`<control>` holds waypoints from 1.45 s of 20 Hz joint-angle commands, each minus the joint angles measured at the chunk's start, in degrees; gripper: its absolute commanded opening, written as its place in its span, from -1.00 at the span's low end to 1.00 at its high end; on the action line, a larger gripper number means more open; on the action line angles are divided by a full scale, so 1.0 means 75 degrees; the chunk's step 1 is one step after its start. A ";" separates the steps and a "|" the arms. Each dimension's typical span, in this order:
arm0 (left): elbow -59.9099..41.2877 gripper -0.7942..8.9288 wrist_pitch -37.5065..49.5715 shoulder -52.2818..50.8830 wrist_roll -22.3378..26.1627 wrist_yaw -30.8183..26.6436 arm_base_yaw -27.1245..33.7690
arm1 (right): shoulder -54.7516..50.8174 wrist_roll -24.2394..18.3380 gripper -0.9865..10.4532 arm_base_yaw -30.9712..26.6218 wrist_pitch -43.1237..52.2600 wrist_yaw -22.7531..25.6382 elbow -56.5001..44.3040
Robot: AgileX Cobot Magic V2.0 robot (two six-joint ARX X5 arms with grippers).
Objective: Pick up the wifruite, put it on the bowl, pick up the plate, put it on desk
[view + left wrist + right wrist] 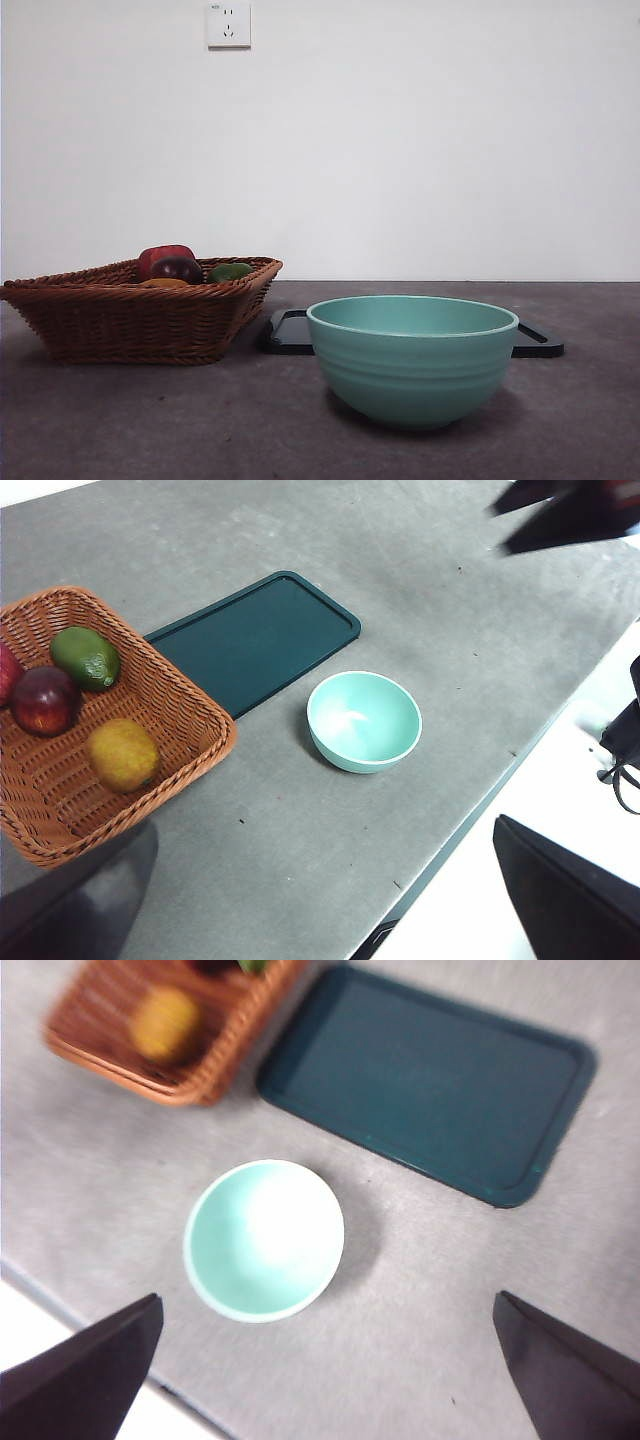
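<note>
Sitting in the wicker basket (60, 780) beside the bowl (363, 721), the wifruite (122, 755) lies near a dark red fruit (45, 700) and a green fruit (86, 657). The bowl stands empty on the worktop (450, 630), just beside the black tray (255, 640). Left gripper (330, 920) and right gripper (330, 1380) both hover spread wide, holding nothing.

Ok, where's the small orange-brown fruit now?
The small orange-brown oval fruit lies in the woven wicker basket, beside the dark red round fruit, in the left wrist view.
</note>
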 commanded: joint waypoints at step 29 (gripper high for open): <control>0.0085 -0.79 0.0047 0.0015 0.0087 0.0035 -0.0041 | -0.2722 -0.0032 -0.81 0.0044 -0.1102 0.0000 0.0157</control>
